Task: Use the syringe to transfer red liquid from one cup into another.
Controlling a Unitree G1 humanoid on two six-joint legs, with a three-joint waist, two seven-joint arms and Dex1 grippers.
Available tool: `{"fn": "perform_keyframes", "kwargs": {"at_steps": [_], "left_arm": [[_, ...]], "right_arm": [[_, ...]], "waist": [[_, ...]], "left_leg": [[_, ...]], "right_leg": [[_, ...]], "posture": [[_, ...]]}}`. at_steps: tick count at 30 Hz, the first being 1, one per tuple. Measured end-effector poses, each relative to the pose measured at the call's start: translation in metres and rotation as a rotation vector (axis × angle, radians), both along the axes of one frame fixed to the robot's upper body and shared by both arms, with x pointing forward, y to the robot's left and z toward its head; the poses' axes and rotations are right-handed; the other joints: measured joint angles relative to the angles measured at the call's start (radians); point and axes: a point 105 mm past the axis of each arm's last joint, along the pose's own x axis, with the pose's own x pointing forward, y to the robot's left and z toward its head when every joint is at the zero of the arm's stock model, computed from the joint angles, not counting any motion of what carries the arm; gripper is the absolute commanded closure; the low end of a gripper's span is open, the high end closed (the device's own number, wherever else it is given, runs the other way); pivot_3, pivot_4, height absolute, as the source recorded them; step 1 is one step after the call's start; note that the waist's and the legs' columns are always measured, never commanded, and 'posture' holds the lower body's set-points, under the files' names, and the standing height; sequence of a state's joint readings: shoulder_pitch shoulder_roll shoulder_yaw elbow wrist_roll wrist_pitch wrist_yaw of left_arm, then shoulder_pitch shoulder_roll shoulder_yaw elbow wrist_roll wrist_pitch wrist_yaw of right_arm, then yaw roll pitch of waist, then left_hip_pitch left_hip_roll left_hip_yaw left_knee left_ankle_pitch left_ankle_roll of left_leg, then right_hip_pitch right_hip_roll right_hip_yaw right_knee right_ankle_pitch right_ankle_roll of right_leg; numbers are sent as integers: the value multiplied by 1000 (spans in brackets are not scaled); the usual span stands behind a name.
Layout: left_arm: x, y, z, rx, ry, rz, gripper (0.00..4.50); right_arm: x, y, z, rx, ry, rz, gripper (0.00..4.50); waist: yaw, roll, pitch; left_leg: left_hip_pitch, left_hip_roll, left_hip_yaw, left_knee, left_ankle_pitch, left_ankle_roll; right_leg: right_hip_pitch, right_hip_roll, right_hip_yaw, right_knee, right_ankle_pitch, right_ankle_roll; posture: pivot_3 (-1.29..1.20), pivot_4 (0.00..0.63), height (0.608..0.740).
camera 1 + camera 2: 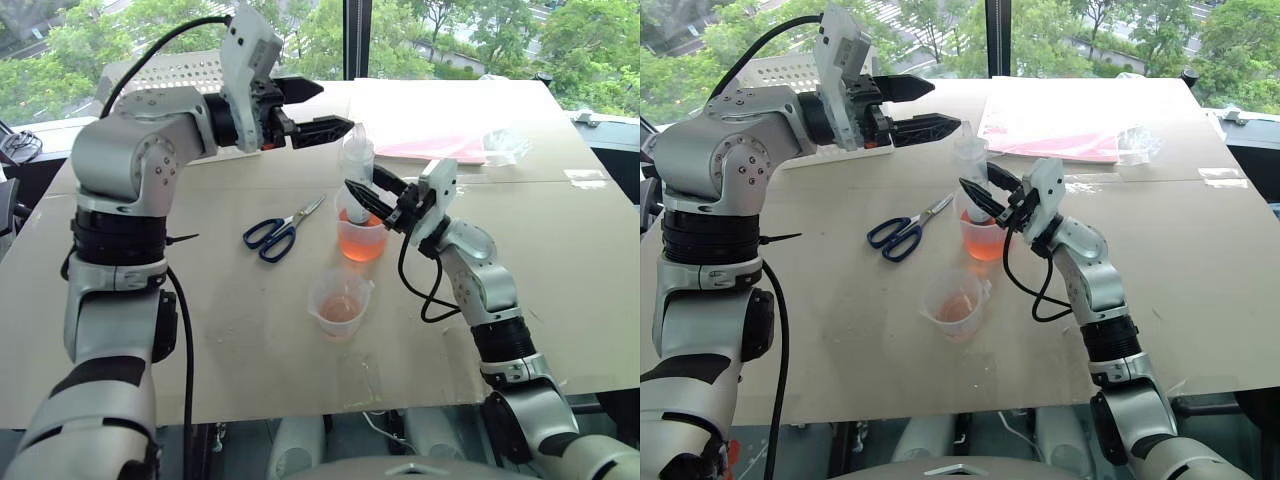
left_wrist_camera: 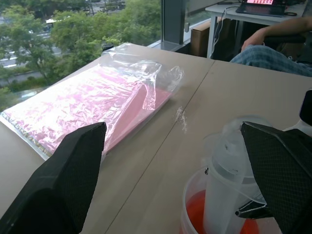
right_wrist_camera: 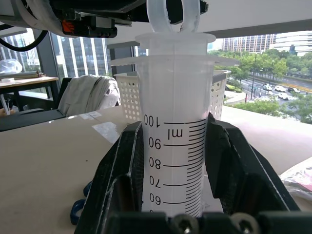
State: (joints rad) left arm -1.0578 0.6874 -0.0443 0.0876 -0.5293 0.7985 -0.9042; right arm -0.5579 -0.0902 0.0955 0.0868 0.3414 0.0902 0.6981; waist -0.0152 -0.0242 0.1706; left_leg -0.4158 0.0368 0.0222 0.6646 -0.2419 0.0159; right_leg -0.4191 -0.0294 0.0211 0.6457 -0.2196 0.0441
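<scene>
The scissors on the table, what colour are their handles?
The scissors have dark blue handles and silver blades, best seen in the left eye view.

Beige table [image 1: 560, 270], seam across its far part. Near the middle, taller cup [image 1: 362, 240] of orange-red liquid. Nearer than it, shorter cup [image 1: 340, 303]. Left of it, blue-handled scissors [image 1: 282, 230]. Beyond it, pink packet in plastic [image 1: 445, 148]; far left, white perforated basket [image 1: 175, 70].

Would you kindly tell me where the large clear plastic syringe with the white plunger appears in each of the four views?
Left eye view: the syringe stands upright in the taller clear cup, centre.
Right eye view: syringe, centre, above that cup.
Left wrist view: lower right, over the red liquid.
Right wrist view: centre, clamped in the right gripper.
Shared landmark: the syringe's plunger ring.
</scene>
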Motion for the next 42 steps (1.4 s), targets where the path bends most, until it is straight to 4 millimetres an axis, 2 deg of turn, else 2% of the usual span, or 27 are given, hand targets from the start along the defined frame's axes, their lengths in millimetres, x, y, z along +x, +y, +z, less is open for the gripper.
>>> {"fn": "perform_keyframes", "kwargs": {"at_steps": [9,10,12,18,19,42], "left_arm": [[-2,-9,-9,51,-15,-44,0],[-1,-9,-9,52,-17,-44,502],[-1,-11,-9,51,-27,-49,1161],[-3,-27,-10,26,-42,-109,4241],[-4,-29,-10,21,-43,-119,4500],[5,-30,1,7,-89,-155,4500]], "right_arm": [[-4,5,4,20,26,37,3150],[-4,5,4,19,29,39,3150],[-6,4,3,8,22,49,3150],[-5,1,6,15,17,42,3153],[-4,0,7,16,14,38,3153],[2,-6,6,-42,-5,-12,3159]], "waist": [[0,0,0],[0,0,0],[2,0,0],[1,0,0],[1,0,0],[1,0,0]], "left_leg": [[0,0,0,0,0,0],[0,0,0,0,0,0],[0,0,0,0,0,0],[0,0,0,0,0,0],[0,0,0,0,0,0],[0,0,0,0,0,0]], "right_leg": [[0,0,0,0,0,0],[0,0,0,0,0,0],[0,0,0,0,0,0],[0,0,0,0,0,0],[0,0,0,0,0,0],[0,0,0,0,0,0]], "posture": [[0,150,740],[0,150,740],[0,150,740],[0,150,740],[0,150,740],[0,150,740]]}}
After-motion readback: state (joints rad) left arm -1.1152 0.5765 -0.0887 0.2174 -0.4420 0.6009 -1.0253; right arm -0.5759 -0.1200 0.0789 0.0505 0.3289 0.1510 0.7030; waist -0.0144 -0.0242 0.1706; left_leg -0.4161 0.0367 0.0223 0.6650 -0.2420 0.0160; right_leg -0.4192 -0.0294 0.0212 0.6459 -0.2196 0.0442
